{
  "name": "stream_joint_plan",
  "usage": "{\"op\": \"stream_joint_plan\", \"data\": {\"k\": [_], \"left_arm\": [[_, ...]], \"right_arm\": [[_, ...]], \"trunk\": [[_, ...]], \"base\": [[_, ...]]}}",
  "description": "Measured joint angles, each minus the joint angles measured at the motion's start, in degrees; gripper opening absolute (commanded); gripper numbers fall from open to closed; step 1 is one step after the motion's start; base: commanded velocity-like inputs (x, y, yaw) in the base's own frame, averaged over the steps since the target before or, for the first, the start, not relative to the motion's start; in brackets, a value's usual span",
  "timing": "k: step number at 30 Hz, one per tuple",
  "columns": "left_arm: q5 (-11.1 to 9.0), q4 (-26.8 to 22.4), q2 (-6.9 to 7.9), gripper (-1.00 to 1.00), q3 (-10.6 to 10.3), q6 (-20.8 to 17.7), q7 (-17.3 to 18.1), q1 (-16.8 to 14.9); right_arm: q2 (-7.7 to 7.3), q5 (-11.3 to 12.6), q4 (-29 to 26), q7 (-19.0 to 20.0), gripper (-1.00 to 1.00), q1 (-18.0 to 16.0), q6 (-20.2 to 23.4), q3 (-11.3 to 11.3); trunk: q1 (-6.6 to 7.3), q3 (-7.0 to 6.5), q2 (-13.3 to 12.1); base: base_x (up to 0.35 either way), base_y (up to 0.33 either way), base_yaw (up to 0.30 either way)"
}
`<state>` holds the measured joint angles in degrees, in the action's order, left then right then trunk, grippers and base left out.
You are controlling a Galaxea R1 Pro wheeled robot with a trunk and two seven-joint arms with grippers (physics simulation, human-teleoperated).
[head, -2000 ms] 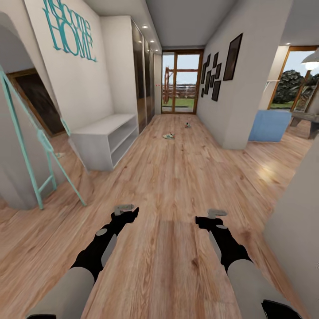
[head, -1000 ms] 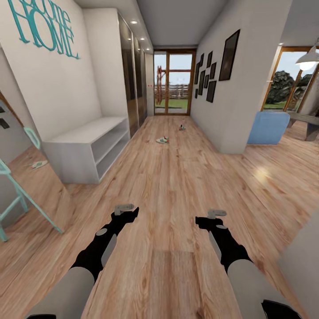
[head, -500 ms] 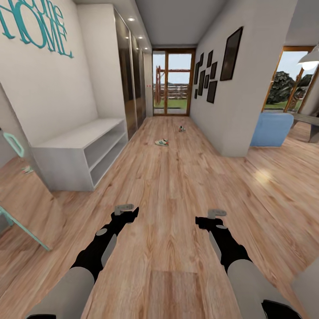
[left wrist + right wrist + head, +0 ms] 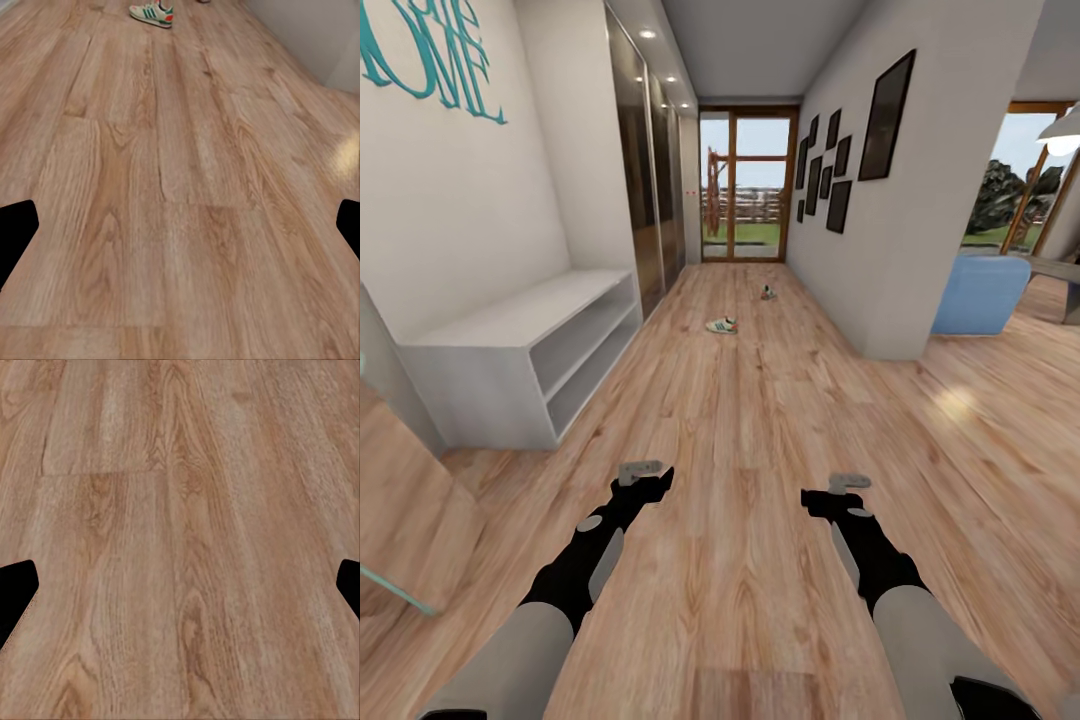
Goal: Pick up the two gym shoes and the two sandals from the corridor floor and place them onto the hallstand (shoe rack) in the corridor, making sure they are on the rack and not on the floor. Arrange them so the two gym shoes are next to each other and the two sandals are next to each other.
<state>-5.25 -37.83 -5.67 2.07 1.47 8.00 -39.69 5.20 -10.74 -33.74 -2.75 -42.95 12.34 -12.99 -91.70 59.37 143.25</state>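
Head looks down corridor — wrists face corridor floor closely.

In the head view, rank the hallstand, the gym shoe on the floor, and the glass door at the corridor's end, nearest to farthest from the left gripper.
From the left gripper:
1. Hallstand, against the left wall.
2. Gym shoe, mid-corridor floor, ahead.
3. Glass door, far end.
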Motion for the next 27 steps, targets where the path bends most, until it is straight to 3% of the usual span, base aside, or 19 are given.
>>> {"op": "stream_joint_plan", "data": {"k": [16, 27], "left_arm": [[0.0, 0.0, -0.01, 1.00, 0.0, 0.0, 0.0, 0.0], [0.0, 0.0, 0.00, 1.00, 0.0, 0.0, 0.0, 0.0]], "right_arm": [[-0.01, 0.0, -0.3, 0.0, 1.00, 0.0, 0.0, 0.0], [0.00, 0.0, -0.3, 0.0, 1.00, 0.0, 0.0, 0.0]], "trunk": [[0.00, 0.22, 0.0], [0.00, 0.90, 0.0]], "base": [[0.349, 0.000, -0.191], [0.349, 0.000, -0.063]]}}
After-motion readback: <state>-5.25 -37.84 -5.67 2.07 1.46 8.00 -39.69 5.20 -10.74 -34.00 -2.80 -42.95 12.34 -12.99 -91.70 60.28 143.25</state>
